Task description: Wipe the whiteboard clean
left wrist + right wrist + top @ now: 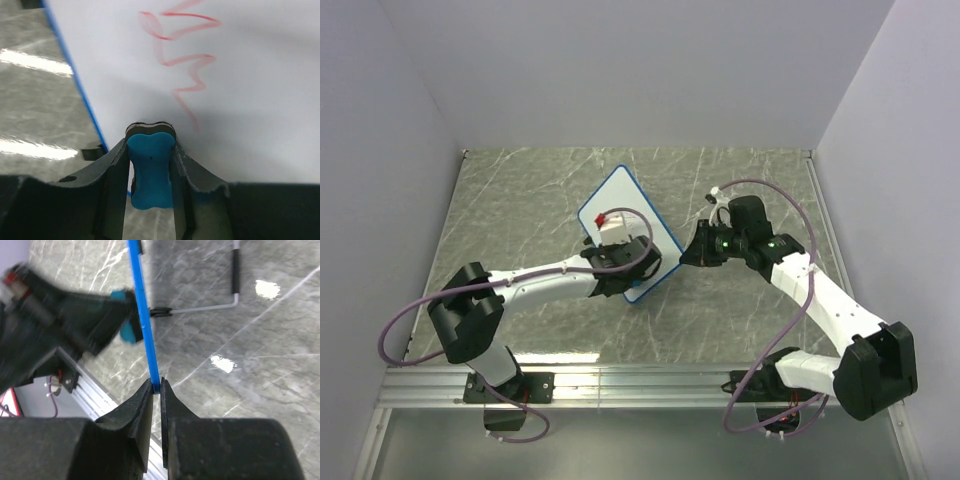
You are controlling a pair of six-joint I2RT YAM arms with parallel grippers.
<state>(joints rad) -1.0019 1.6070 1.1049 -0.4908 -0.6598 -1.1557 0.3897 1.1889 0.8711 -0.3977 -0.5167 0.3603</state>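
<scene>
The whiteboard stands tilted at the table's middle, white with a thin blue frame. Red scribbles show on its face in the left wrist view. My left gripper is shut on a small blue eraser block, whose dark felt end presses against the board's face near its left edge. My right gripper is shut on the board's blue frame edge at its right corner, seen edge-on in the right wrist view. The eraser also shows there, beside the frame.
The board's thin wire stand with black feet rests on the grey marble table behind the board. An aluminium rail runs along the near edge. White walls enclose the left, right and back.
</scene>
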